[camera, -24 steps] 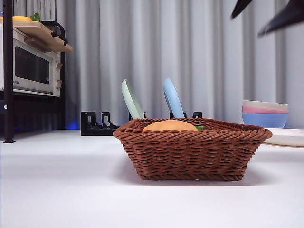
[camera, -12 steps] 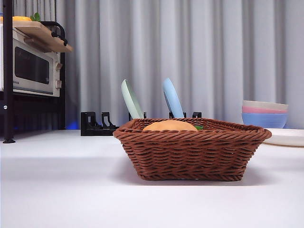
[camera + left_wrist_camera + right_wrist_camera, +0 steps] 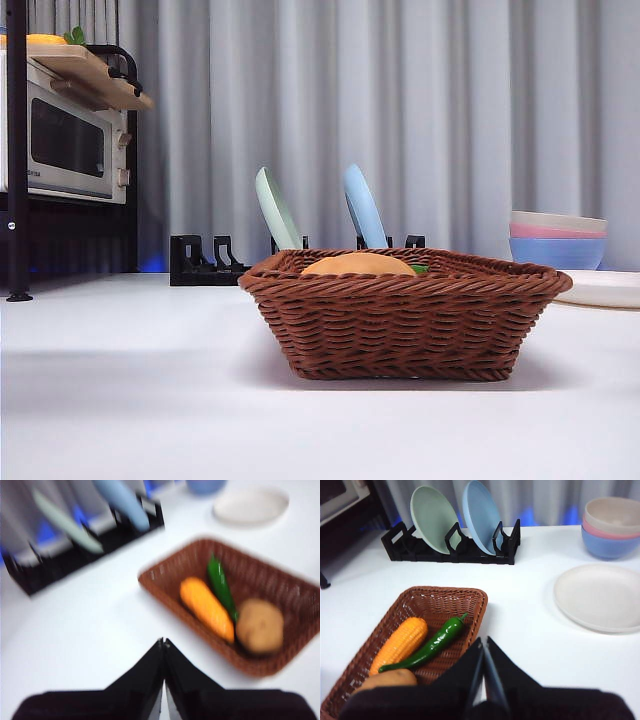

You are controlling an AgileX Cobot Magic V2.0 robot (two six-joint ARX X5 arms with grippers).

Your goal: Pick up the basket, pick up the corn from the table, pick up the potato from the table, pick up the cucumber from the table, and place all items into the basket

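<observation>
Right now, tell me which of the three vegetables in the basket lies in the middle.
The cucumber. In the basket it lies between the corn and the potato, the only green, slender one; the other two are orange and tan.

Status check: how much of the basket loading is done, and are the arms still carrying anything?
Loading looks finished: the corn, the cucumber and the potato all lie inside the basket, which sits on the table. Nothing is in hand: the left gripper and right gripper are both shut, empty and off the basket. Nothing visibly remains.
</observation>
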